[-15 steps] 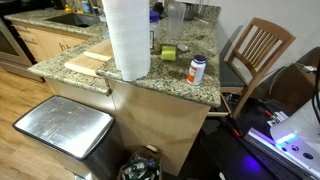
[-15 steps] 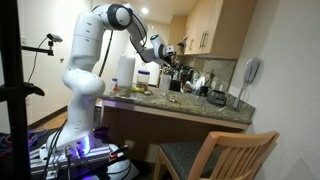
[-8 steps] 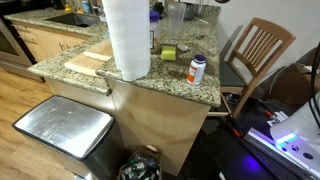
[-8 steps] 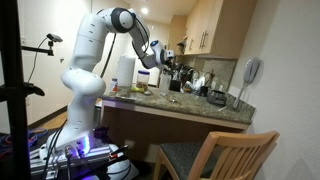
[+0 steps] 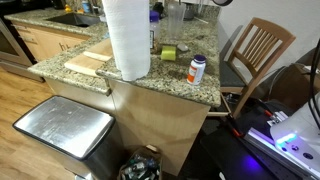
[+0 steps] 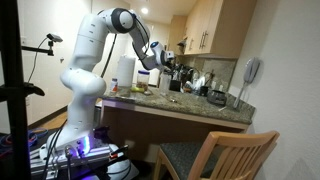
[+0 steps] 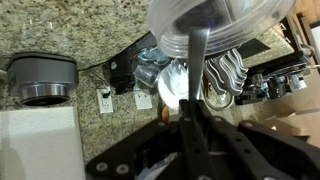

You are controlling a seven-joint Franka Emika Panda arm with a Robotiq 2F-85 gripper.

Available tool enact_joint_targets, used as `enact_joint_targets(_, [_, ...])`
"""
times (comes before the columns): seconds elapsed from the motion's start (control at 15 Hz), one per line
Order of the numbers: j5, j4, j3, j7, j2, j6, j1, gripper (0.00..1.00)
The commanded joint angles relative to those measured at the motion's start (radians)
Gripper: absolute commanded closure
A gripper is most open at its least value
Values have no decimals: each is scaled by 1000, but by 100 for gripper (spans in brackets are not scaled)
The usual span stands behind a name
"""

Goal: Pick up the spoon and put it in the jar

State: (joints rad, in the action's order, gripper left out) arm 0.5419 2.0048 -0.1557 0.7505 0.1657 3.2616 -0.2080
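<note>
1. So, the spoon (image 7: pixel 195 85) shows in the wrist view as a grey strip running from bottom centre up to top centre of the frame, with its long axis straight out from the jaws.
2. We read its far end as meeting the jar (image 7: pixel 250 20), the clear cylinder at the top of the frame. We cannot tell whether the tip is past the rim yet.
3. The gripper (image 7: pixel 190 140) at bottom centre looks closed tight on the spoon's near end, with the jaws pinched on either side of it.
4. Our call for the coming move: the jar lies directly beyond the spoon tip, so push along the spoon's axis, then release.
5. In an exterior view the jar stands on the counter (image 5: pixel 160 75) at upper centre, behind the paper towel roll (image 5: pixel 127 35) and well apart from the small white bottle (image 5: pixel 197 69).
</note>
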Motion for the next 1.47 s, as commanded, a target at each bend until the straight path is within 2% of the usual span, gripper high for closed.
enact_joint_targets(0.0, [54,-6,-67,-5,15,30,-49,100])
enact_joint_targets(0.13, [78,-19,-104,-4,25,36,-75,100])
enact_joint_targets(0.27, [85,-4,-107,-7,22,52,-84,100])
enact_joint_targets(0.33, [78,9,-85,-12,20,70,-73,100])
enact_joint_targets(0.4, [62,0,-84,-1,9,23,-71,100])
enact_joint_targets(0.8, [64,0,-81,-5,28,47,-76,100])
enact_joint_targets(1.4, [72,-22,-106,-17,41,80,-75,100])
